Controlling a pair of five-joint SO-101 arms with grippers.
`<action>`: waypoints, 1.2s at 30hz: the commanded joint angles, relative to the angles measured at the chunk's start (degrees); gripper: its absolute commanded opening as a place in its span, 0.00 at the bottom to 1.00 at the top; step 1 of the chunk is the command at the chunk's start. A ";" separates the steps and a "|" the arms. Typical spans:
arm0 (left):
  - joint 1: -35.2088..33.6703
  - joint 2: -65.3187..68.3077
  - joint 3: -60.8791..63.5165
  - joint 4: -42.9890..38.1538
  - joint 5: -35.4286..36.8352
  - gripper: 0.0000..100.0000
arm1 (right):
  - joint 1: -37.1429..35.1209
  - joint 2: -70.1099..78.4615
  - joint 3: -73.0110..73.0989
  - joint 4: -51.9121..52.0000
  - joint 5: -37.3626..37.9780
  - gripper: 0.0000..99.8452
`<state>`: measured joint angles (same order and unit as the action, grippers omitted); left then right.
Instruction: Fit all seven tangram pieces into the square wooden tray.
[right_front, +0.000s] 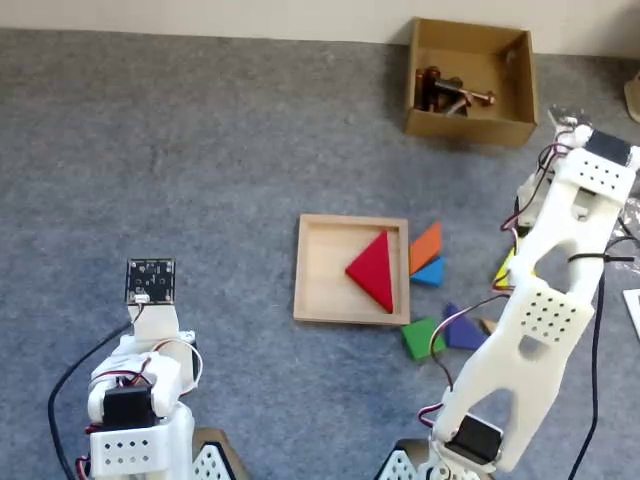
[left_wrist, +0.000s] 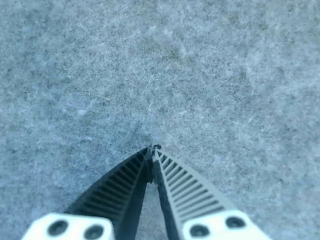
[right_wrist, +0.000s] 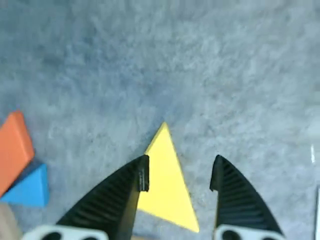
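So far only the red triangle (right_front: 374, 270) sits in the tray (right_front: 320, 275). The right jaws stand apart with the yellow triangle (right_wrist: 167, 190) between them. An orange piece (right_wrist: 12, 150) and a blue piece (right_wrist: 32, 187) lie off to one side of them. The left jaws are together over bare carpet (left_wrist: 150, 75).

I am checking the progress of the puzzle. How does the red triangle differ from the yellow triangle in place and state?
The red triangle lies inside the wooden tray, with its long side along one wall; the yellow triangle lies outside the tray, on the grey carpet. No gripper is near the red triangle; the yellow triangle lies under the open right gripper. Both are triangular pieces lying flat.
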<state>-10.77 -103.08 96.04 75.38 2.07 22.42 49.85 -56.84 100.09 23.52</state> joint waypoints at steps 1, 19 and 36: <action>-0.48 0.40 1.19 0.44 0.09 0.00 | -1.71 -7.16 5.85 0.84 0.79 0.19; -0.48 0.40 1.19 0.44 0.09 0.00 | -4.62 -28.97 32.13 -2.33 5.98 0.19; -0.48 0.40 1.19 0.44 0.09 0.00 | -7.69 -55.34 70.99 -27.91 8.26 0.19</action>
<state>-10.77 -103.08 96.04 75.38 2.07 15.12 -0.44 10.33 78.29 29.41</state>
